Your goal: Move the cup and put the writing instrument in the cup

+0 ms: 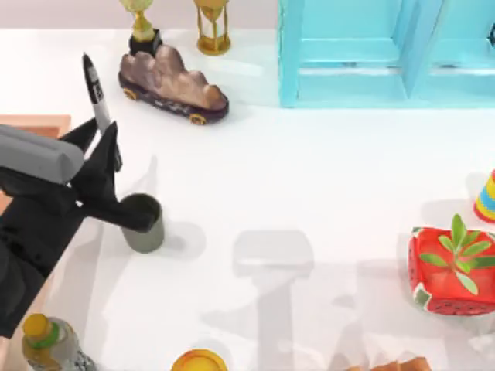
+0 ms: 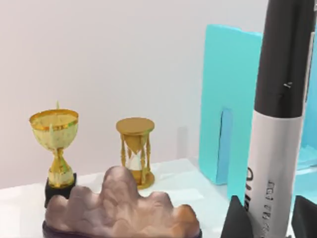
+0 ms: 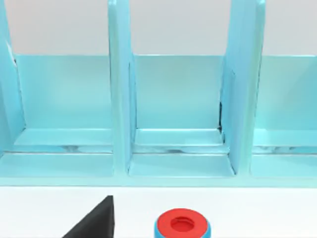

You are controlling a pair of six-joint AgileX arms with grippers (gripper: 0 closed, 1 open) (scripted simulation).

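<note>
- Left pincer (image 1: pixel 108 143) is clamped tight on the marker (image 1: pixel 96 91), gripping its lower end; the rest of the pen sticks out past the fingertips, tilted toward the back of the table (image 1: pixel 325 178).
- The cup (image 1: pixel 144 224) stands upright on the table's left side, just beside the pincer and a bit nearer the front. The pen isn't in it yet.
- Handling guess: the marker looks light and stiff with a smooth plastic barrel, so it could slip or swivel in the grip. Holding it near the label band (image 2: pixel 270 168) seems safest.
- The cup looks light and tippy, and shorter than the pen, so a hard drop might knock it over.
- The table is white, smooth and glossy, so things probably slide easily.
- Clutter around: trophy (image 1: pixel 141 27), hourglass (image 1: pixel 212 27), rock-topped toy car (image 1: pixel 172 83), turquoise shelf unit (image 1: pixel 371 50), yellow-capped bottle (image 1: pixel 48 340).
- Can't tell how the right pincer stands.
</note>
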